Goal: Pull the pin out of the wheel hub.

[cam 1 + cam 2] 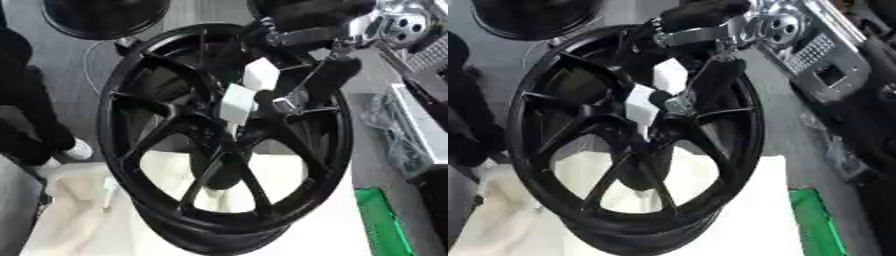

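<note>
Black spoked wheel hub (175,165): lying flat, face up, filling centre of scene, its near rim resting on a white cloth (79,210). Right robot hand (710,80): enters from far right, reaching to the hub centre; finger closure cannot be told. White blocks (238,102): two, at hub centre, just left of the hand.

A white cloth (306,200) covers the worktop, a green strip (381,220) lies at its right edge, and a second black wheel (105,17) sits beyond.
</note>
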`<action>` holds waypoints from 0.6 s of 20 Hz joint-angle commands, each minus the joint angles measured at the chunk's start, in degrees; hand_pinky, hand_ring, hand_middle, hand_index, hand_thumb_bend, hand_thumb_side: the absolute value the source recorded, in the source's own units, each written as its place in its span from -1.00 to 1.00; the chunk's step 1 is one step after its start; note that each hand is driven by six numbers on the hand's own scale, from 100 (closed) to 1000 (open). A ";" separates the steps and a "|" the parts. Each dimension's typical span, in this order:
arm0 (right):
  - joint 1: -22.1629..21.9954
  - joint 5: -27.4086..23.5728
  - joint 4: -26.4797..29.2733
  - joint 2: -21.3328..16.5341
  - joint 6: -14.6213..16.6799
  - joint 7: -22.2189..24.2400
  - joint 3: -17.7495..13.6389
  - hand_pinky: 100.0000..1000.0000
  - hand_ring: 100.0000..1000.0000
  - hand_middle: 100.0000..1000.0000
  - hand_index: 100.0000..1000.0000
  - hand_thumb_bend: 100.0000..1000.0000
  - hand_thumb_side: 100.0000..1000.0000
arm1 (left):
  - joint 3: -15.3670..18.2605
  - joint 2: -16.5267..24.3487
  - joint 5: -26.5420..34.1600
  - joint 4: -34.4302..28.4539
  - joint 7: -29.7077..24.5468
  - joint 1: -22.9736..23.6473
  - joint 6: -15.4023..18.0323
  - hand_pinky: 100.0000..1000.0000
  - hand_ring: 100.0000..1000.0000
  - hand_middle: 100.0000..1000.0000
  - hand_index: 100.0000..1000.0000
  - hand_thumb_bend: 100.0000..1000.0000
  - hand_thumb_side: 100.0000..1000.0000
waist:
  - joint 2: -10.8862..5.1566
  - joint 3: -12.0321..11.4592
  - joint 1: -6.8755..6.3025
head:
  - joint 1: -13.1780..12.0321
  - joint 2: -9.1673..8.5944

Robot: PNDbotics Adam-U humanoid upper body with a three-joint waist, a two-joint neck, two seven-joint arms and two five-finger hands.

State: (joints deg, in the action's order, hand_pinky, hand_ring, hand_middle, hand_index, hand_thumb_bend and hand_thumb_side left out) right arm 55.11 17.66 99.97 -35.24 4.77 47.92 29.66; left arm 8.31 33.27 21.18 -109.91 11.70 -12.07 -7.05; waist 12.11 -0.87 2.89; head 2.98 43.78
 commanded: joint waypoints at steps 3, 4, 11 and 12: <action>0.78 1.48 -0.52 -0.54 0.53 -1.25 -0.95 0.79 0.78 0.77 0.86 -1.00 -0.52 | 0.48 1.01 -0.52 -1.15 -0.04 -0.05 0.00 0.09 0.34 0.24 0.41 -1.00 0.45 | -0.33 -0.20 -0.38 | 0.23 0.34; 0.82 1.53 -0.42 -0.58 0.69 -1.46 -0.98 0.79 0.78 0.76 0.86 -1.00 -0.52 | 0.48 0.96 -0.55 -1.12 -0.06 0.00 -0.03 0.09 0.34 0.24 0.41 -1.00 0.45 | -0.28 -0.19 -0.39 | 0.28 0.34; 1.20 0.81 0.67 -1.44 0.72 -2.74 -1.62 0.79 0.78 0.75 0.85 -1.00 -0.49 | 0.55 0.87 -0.60 -0.99 -0.13 0.26 -0.06 0.09 0.34 0.25 0.41 -1.00 0.45 | -0.32 -0.08 -0.54 | 0.63 0.34; 1.21 0.77 0.77 -1.64 0.77 -2.70 -1.66 0.80 0.78 0.75 0.85 -1.00 -0.47 | 0.55 0.88 -0.61 -0.99 -0.15 0.28 -0.06 0.09 0.34 0.25 0.41 -1.00 0.45 | -0.33 -0.06 -0.55 | 0.71 0.34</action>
State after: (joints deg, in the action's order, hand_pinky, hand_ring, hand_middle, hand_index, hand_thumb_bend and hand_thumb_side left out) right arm 55.12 18.64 99.77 -35.20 5.58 45.59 29.08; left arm 8.31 33.22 20.87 -109.92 11.65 -11.51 -7.10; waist 12.61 -1.01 2.62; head 3.45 43.78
